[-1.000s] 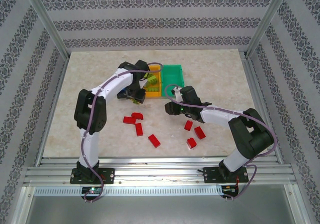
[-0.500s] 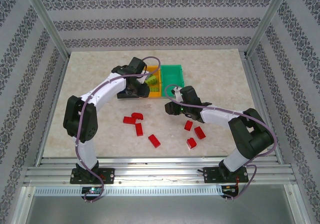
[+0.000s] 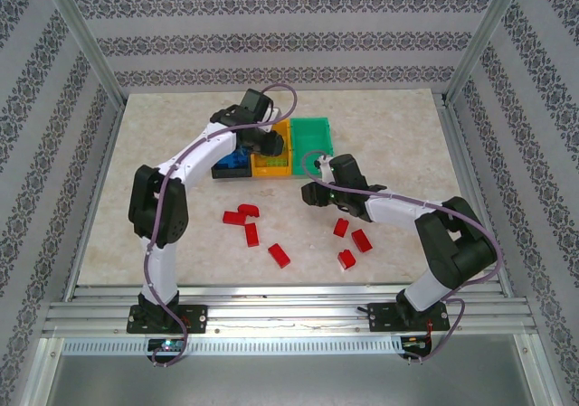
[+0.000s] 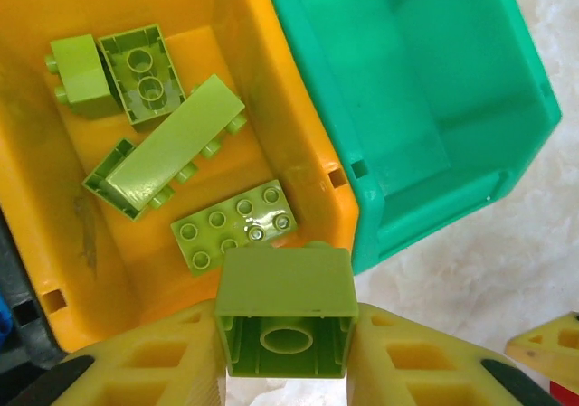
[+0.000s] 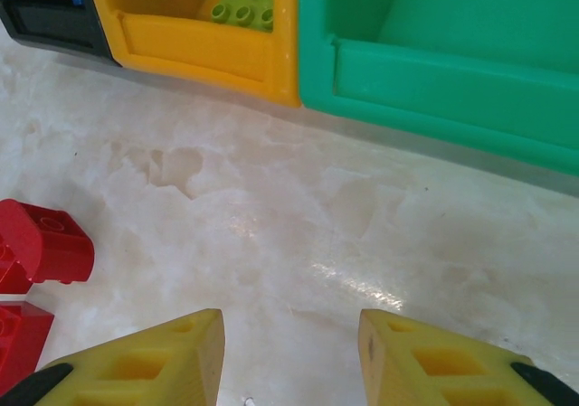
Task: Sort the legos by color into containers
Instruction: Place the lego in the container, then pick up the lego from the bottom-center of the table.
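Our left claw (image 4: 288, 335) was clenched on a lime green brick (image 4: 285, 302), hollow underside toward the wrist camera, hanging above the near end of the orange-yellow bin (image 4: 294, 108). Five lime bricks (image 4: 176, 153) already lay inside that bin. The green bin (image 4: 425, 89) touching it was bare, and the black bin (image 3: 220, 173) held blue pieces.

Our right claw (image 5: 289, 343) hovered with its jaws apart and nothing between them, over bare surface (image 5: 298, 207) just in front of the bins. A red brick (image 5: 45, 243) lay to its left, and several more red bricks (image 3: 279, 255) were scattered near the arms.

We judged the drop risky. The held brick sat close to the wall shared with the green bin, so a release there could clip the rim and fall into the wrong colour. It could also bounce off the long, tilted brick below.
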